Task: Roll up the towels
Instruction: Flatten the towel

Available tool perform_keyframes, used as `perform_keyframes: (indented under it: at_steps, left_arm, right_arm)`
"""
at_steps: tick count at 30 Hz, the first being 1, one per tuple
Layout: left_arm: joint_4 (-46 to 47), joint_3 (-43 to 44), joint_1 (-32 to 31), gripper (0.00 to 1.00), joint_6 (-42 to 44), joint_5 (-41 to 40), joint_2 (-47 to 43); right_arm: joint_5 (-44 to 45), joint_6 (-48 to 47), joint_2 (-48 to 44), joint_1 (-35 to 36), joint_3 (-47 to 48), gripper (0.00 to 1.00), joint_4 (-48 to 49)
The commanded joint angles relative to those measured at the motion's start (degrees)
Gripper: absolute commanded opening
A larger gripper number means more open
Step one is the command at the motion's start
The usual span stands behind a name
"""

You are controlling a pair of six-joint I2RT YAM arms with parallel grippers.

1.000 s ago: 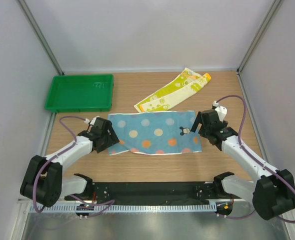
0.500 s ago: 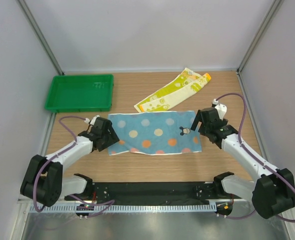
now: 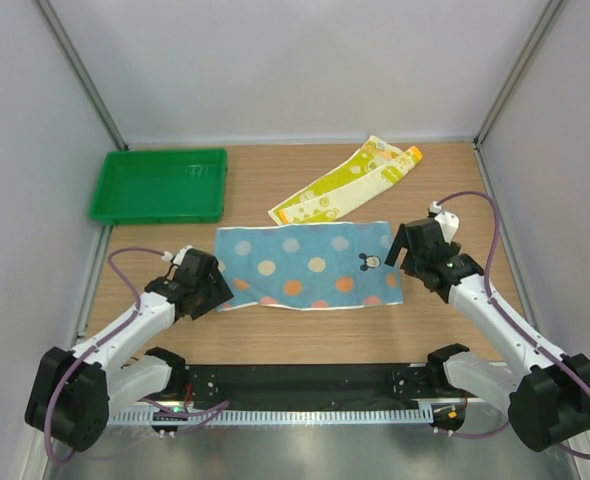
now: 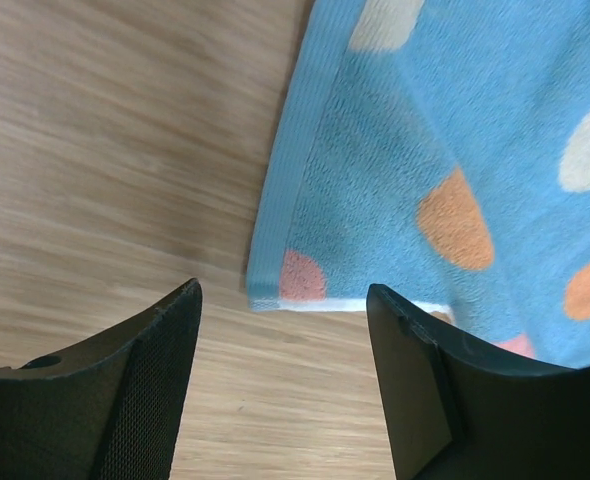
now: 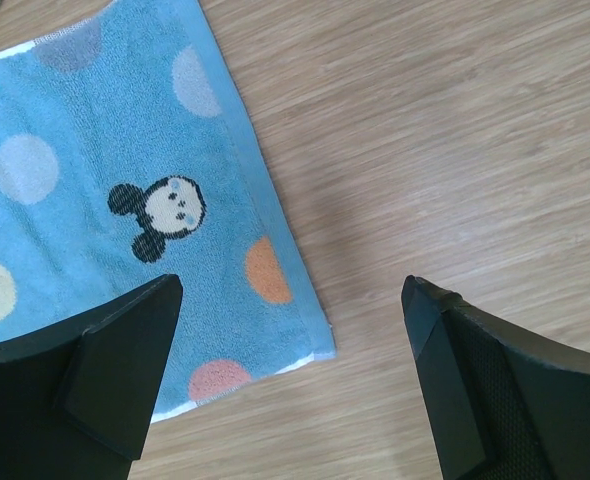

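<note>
A light blue towel [image 3: 310, 265] with coloured dots and a mouse print lies spread flat on the wooden table [image 3: 305, 330]. A long yellow-green and white towel [image 3: 345, 182] with an orange end lies slantwise behind it. My left gripper [image 3: 211, 288] hovers open at the blue towel's near left corner. In the left wrist view that corner [image 4: 275, 290] sits just beyond the gap of the left gripper [image 4: 283, 296]. My right gripper [image 3: 403, 256] stands open over the right edge. Its wrist view shows the blue towel [image 5: 105, 200] and its near right corner between the fingers of the right gripper [image 5: 290, 286], which hold nothing.
A green plastic tray [image 3: 159, 186] sits at the back left of the table. Grey walls enclose the table on three sides. A black rail [image 3: 305, 385] with the arm bases runs along the near edge.
My left arm has drawn back toward the near left, bringing its gripper from the blue towel's left edge to its near left corner. The right arm has barely shifted.
</note>
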Motion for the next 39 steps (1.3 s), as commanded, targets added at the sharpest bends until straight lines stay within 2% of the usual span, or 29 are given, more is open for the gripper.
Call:
perform_keyframes:
  at_steps: [1,8,14,20,21,24,33,39]
  left_arm:
    - [-0.96,-1.07,-1.25,0.68,-1.89,0.49,0.54]
    - [0.62,-0.63,-2.22,0.65,-2.42,1.02,2.21]
    - [0.97,-0.02,-2.66,0.51,-2.33,1.19,2.92]
    - [1.15,1.13,-2.75,0.29,-1.72,0.93,4.15]
    - [1.06,1.21,-2.75,0.17,-1.63,0.93,4.32]
    - [0.71,1.92,-2.66,0.0,-1.19,1.19,4.59]
    - [-6.14,5.17,-2.74,0.0,-0.4,-2.14,0.38]
    - [-12.12,6.22,-2.66,0.0,-1.1,-3.64,-4.37]
  right_arm:
    - [0.32,0.87,-1.57,0.07,2.22,1.0,-1.1]
    - [0.5,1.04,-1.92,0.07,1.96,1.0,-1.8]
    - [0.68,0.78,-1.39,0.07,1.61,1.0,-1.63]
    - [0.68,0.78,-0.69,0.07,1.34,1.0,-1.36]
    - [0.68,0.78,-0.86,0.07,1.26,1.0,-1.28]
    - [0.76,0.78,-0.78,0.07,0.82,1.0,-1.1]
    - [-1.43,1.92,-0.08,-0.02,1.17,1.0,-2.07]
    - [-2.57,6.31,0.54,0.07,1.26,0.97,-7.86]
